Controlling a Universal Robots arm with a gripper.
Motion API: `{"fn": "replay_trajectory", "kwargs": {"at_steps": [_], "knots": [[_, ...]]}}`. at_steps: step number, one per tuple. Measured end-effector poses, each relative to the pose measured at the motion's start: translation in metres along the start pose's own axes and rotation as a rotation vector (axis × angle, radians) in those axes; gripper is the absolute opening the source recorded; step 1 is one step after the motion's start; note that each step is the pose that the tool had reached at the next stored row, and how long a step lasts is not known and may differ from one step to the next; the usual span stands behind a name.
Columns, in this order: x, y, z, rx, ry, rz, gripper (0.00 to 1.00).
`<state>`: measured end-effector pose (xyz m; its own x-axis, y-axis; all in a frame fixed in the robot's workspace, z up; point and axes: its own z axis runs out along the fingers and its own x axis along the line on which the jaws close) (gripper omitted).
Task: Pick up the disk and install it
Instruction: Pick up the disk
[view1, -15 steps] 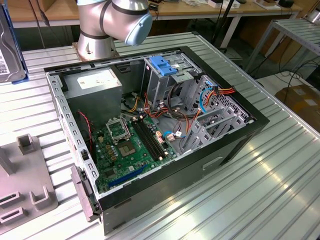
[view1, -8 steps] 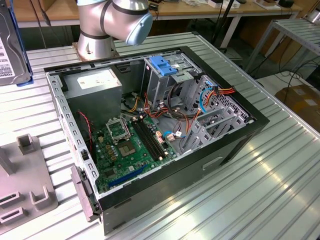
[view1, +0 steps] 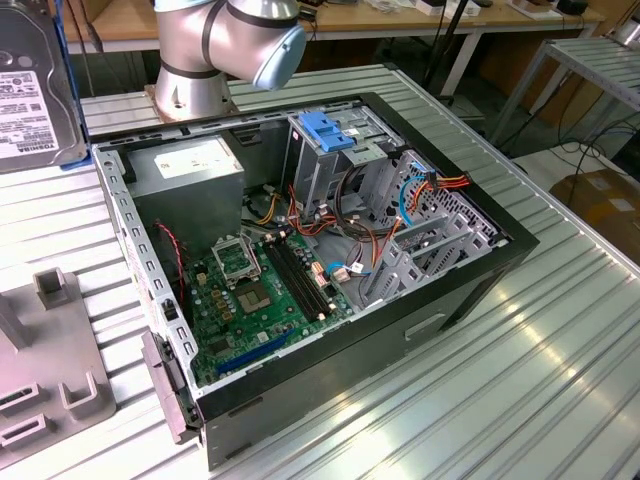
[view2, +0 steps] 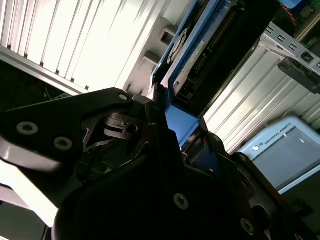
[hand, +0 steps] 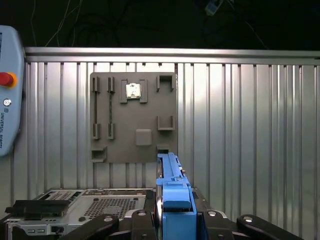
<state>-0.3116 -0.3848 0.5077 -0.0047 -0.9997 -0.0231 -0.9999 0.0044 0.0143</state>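
Jaws are pinched on the disk (hand: 170, 175), clamping its blue frame with the drive edge-on between them in the first wrist view. In the exterior view the disk hangs in the air outside the case (view1: 470, 290), off the case's power-supply (view1: 185, 165) end, well apart from the drive cage (view1: 325, 140) inside the case. Not installed yet. Risks as I read them:

1. The grip is on smooth plastic, with most of the drive overhanging the jaws, so any knock could pivot or slide it in the grip.
2. The cage slot looks narrow. A small tilt or offset of the frame against the cage walls would likely jam it, or lever it out of the jaws.
3. Loose cables (view1: 440, 183) sit just beside the cage inside the case and could snag a corner or get pushed into the slot.
4. The motherboard (view1: 255, 290) lies open in the case floor next to the cage, so a drop over the case lands on it rather than on the surface (view1: 540, 400).
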Motion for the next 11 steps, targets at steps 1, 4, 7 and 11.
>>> {"fn": "replay_trajectory", "kwargs": {"at_steps": [1, 4, 7, 11], "knots": [[0.0000, -0.0032, 0.0000, 0.0000, -0.0001, 0.000, 0.37], [0.0001, -0.0149, -0.0001, 0.0001, 0.0000, 0.000, 0.37], [0.0002, -0.0244, -0.0002, 0.0000, 0.0000, 0.000, 0.37], [0.0003, -0.0346, -0.0003, 0.0001, -0.0001, 0.000, 0.37]]}}
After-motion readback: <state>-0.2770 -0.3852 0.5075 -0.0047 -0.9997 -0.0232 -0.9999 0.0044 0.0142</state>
